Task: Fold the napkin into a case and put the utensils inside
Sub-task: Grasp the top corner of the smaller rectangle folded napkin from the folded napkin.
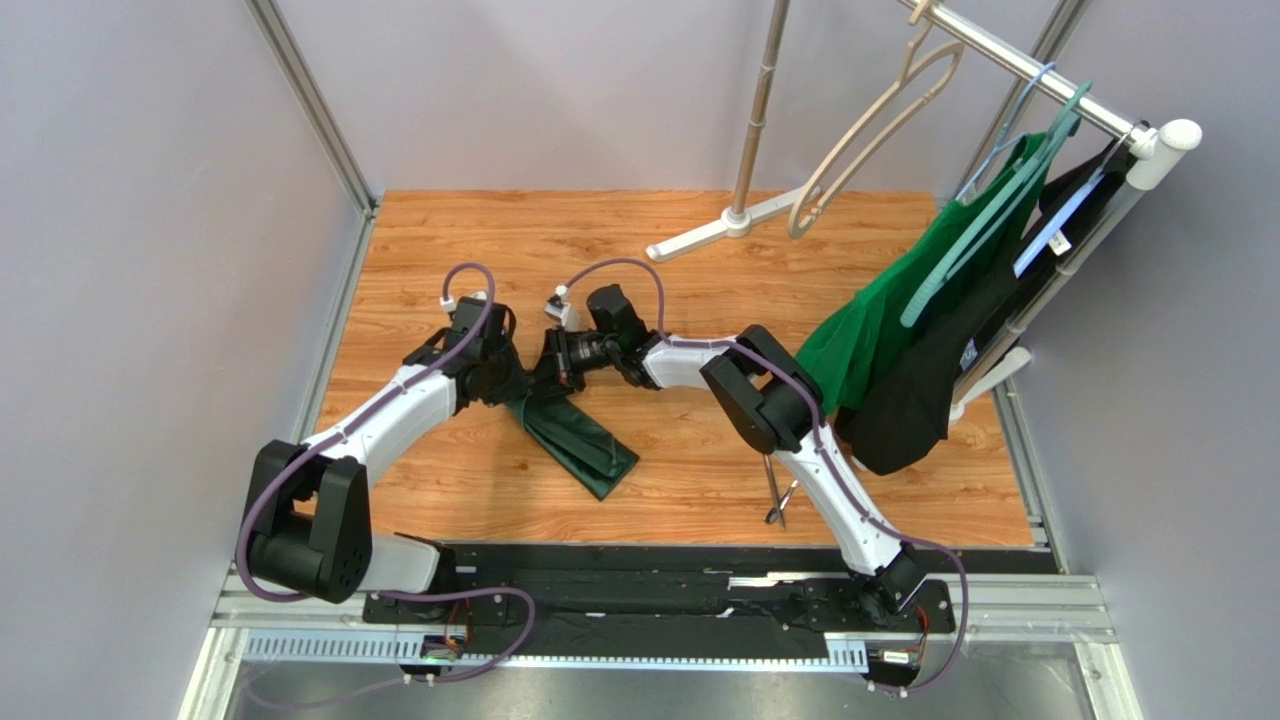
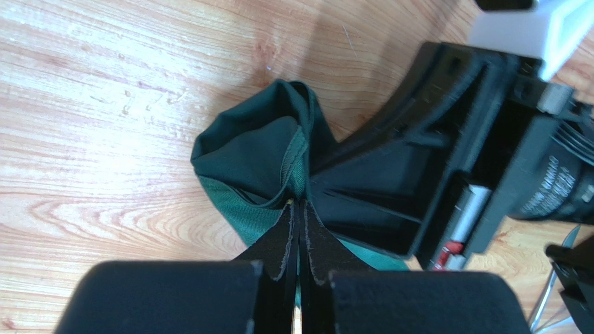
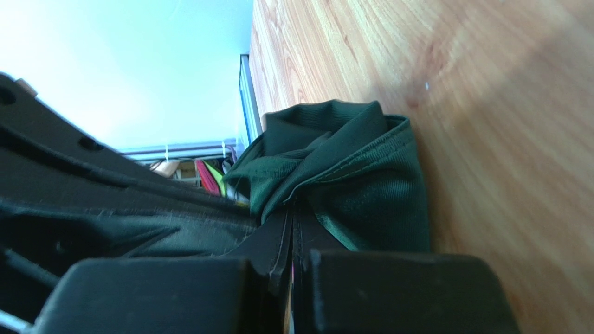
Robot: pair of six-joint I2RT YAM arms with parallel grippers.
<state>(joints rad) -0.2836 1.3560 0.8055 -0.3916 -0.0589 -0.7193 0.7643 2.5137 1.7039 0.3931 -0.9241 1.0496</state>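
The dark green napkin (image 1: 582,440) lies as a narrow folded strip on the wooden table, running from the grippers toward the front. My left gripper (image 1: 516,378) and right gripper (image 1: 553,369) meet at its far end, tips almost touching. In the left wrist view my left gripper (image 2: 298,207) is shut on a bunched fold of the napkin (image 2: 244,149). In the right wrist view my right gripper (image 3: 289,217) is shut on the same bunched end of the napkin (image 3: 362,174). The silver utensils (image 1: 777,497) lie near the front, partly hidden by the right arm. A utensil tip shows in the left wrist view (image 2: 551,306).
A garment rack stands at the back right with a bright green garment (image 1: 887,315) on a teal hanger, a black garment (image 1: 924,398) and an empty hanger (image 1: 872,120). The rack's white foot (image 1: 721,225) rests on the table's far side. Grey walls enclose the table.
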